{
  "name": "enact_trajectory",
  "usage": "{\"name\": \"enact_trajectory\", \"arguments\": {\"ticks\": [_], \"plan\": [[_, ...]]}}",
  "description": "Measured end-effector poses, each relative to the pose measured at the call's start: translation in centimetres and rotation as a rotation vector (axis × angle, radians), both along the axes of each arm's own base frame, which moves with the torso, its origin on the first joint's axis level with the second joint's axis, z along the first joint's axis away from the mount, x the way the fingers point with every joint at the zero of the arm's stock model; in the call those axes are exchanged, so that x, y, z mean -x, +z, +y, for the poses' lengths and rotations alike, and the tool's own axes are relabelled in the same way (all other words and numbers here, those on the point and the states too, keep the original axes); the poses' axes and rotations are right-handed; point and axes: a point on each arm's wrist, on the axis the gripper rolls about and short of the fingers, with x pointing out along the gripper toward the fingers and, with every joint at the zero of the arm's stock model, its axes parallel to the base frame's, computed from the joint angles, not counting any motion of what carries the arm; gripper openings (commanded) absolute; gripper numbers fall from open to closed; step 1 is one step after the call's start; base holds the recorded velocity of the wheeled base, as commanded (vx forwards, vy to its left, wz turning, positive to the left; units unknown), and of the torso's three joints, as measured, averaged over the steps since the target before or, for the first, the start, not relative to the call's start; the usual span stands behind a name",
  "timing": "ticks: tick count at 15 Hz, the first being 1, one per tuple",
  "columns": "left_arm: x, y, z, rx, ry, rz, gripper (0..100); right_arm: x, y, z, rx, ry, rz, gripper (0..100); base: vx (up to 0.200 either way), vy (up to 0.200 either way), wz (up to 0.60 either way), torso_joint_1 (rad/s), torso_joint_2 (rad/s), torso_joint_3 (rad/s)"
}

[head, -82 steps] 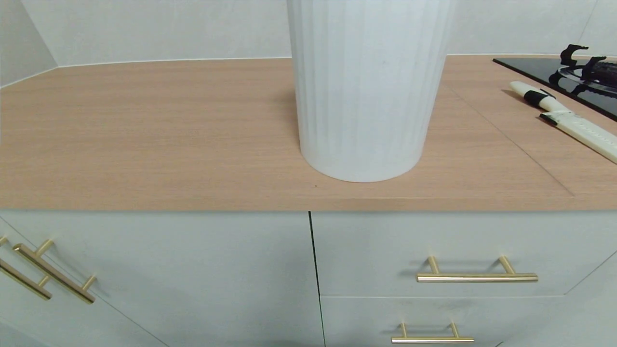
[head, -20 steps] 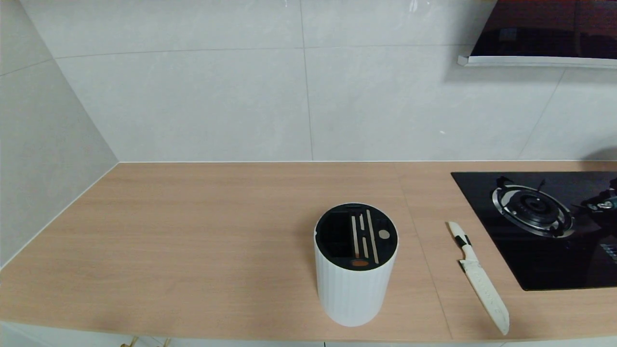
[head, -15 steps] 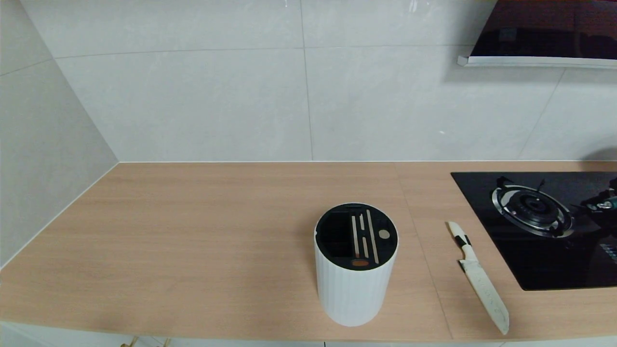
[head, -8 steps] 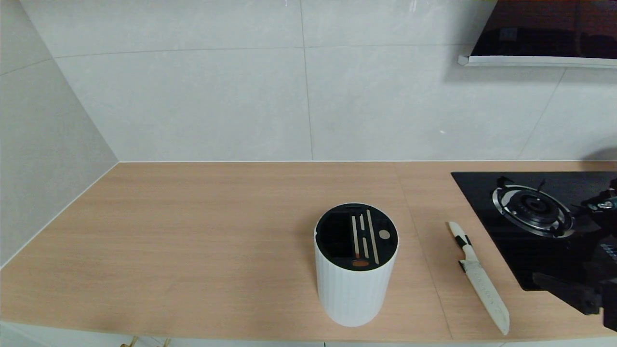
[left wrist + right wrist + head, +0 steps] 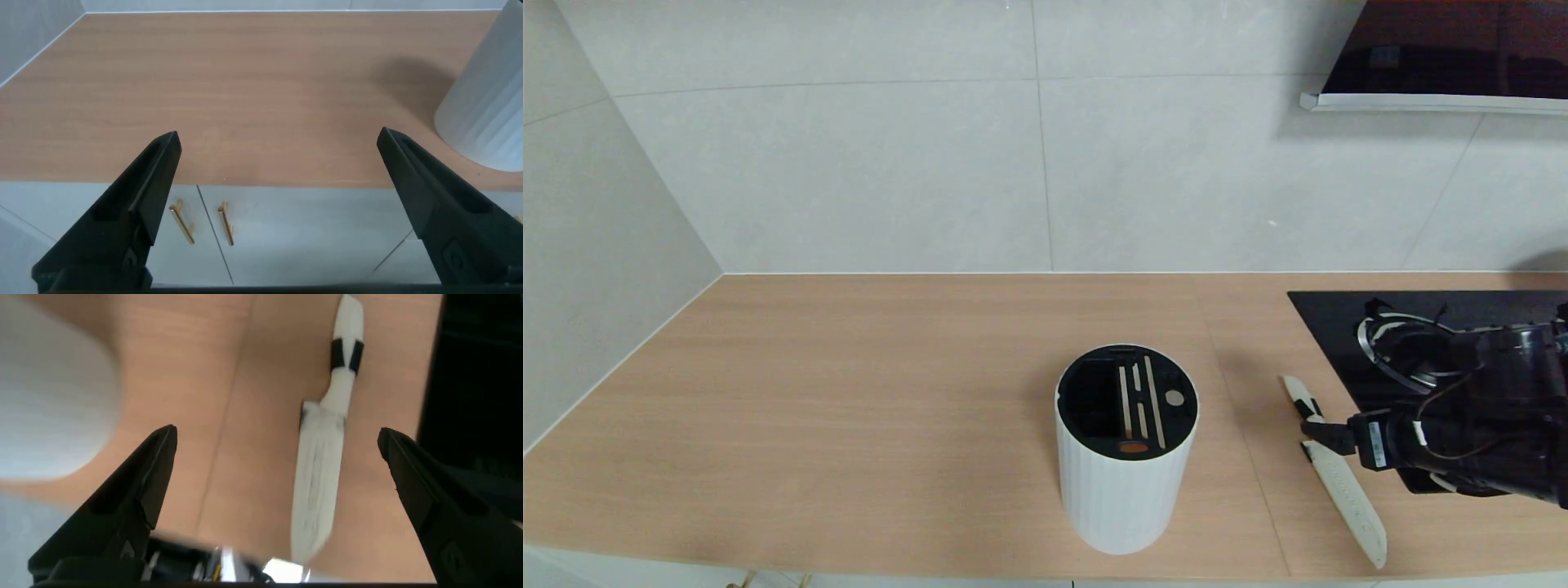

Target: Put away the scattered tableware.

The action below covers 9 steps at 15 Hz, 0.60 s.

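Note:
A white knife (image 5: 1339, 482) with a black band on its handle lies flat on the wooden counter (image 5: 866, 392), right of a white ribbed knife holder (image 5: 1125, 482) whose black top has several slots. My right gripper (image 5: 1319, 437) hovers above the knife where handle meets blade. In the right wrist view its fingers (image 5: 139, 498) stand wide apart, open, with the knife (image 5: 327, 457) below and between them and the holder (image 5: 49, 400) off to one side. My left gripper (image 5: 278, 137) is open and empty in front of the counter's front edge, with the holder (image 5: 490, 98) ahead to the right.
A black glass hob (image 5: 1331, 327) with a burner lies right of the knife, partly covered by my right arm. A dark range hood (image 5: 1437, 57) hangs above it. Tiled walls bound the counter at the back and left. Cabinet doors with gold handles (image 5: 225, 233) sit below the front edge.
The camera rose from above the counter to higher above it. In the last half second my right arm swept in from the right edge to above the knife. Knife and holder stayed put.

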Motion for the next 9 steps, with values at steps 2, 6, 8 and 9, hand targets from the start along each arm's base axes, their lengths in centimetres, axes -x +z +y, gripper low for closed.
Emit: {"name": "enact_trajectory", "arguments": {"ticks": [2,6,8,9], "plan": [[0.0,0.0,0.0,0.000,0.000,0.000,100,-1.6,-2.4,-0.1,0.028,-0.036,0.014,100,0.000,0.000,0.00,0.000,0.00,0.000],[0.0,0.0,0.0,0.000,0.000,0.000,100,-3.7,-6.1,-0.3,0.048,-0.076,0.007,100,0.000,0.000,0.00,0.000,0.00,0.000],[0.0,0.0,0.0,0.000,0.000,0.000,100,-4.2,-7.6,-0.5,0.060,-0.094,0.021,100,0.000,0.000,0.00,0.000,0.00,0.000],[0.0,0.0,0.0,0.000,0.000,0.000,100,-4.2,-8.2,-0.6,0.065,-0.098,0.038,100,0.000,0.000,0.00,0.000,0.00,0.000]]}}
